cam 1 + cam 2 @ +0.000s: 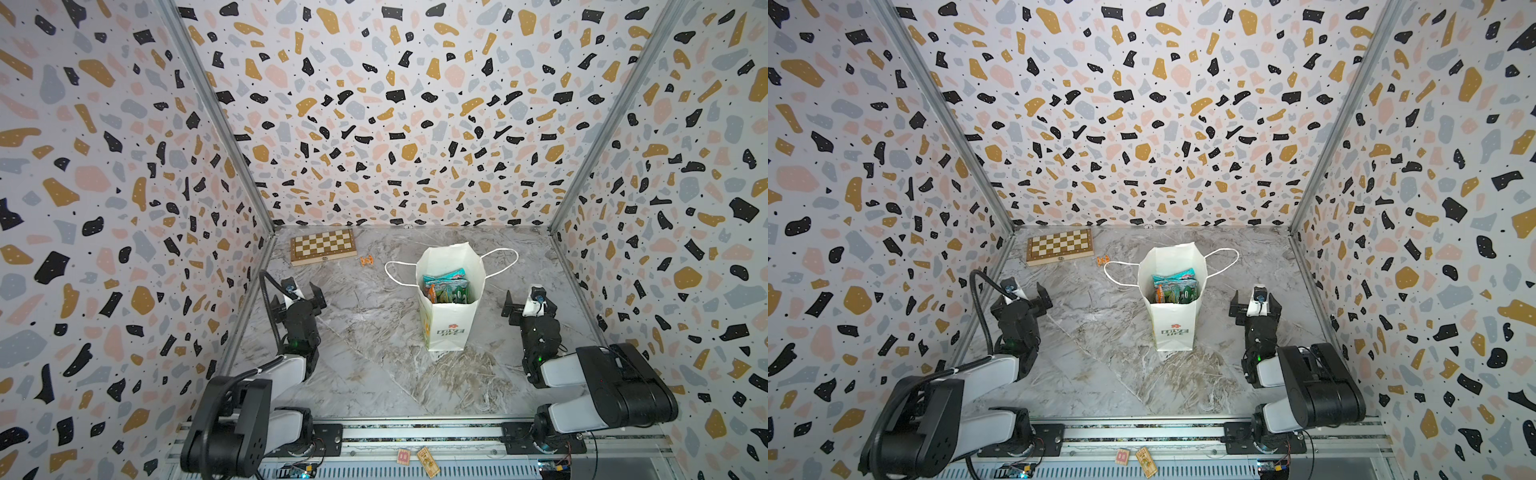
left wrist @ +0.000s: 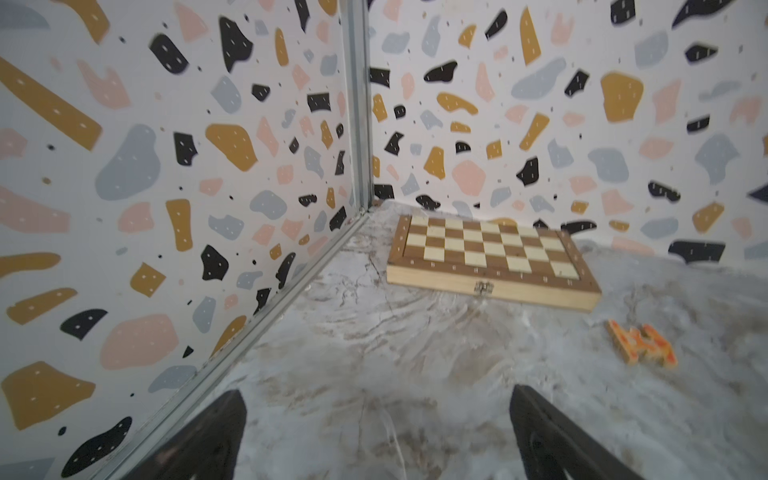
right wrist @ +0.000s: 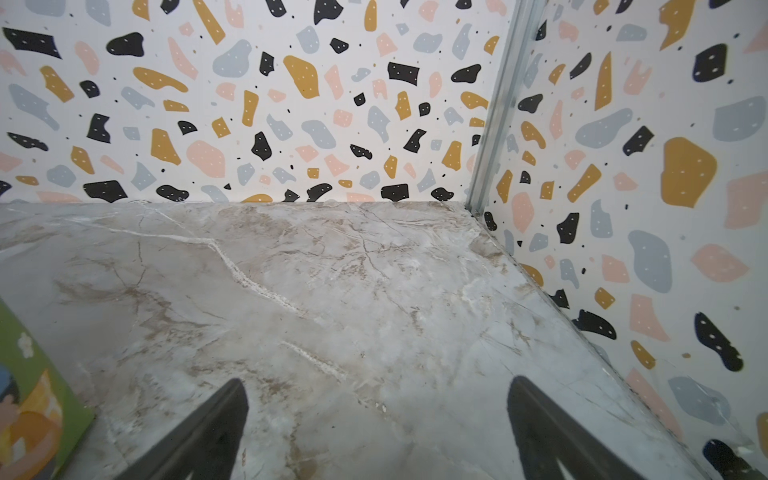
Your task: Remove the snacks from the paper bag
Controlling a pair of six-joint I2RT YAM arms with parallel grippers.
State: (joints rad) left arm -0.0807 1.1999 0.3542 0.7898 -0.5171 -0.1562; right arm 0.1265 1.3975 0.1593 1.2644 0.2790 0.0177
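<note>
Nothing is out yet. The snacks [image 1: 446,286] sit inside the one paper bag [image 1: 448,328], which stands upright at lower centre in both top views, between the two tools and touching neither. The left tool [image 1: 300,293] and right tool [image 1: 530,306] both gape, empty. Next, I judge, one must reach down the open mouth (the bag may tip). The packets overlap: teal, orange and green show, count unclear.
</note>
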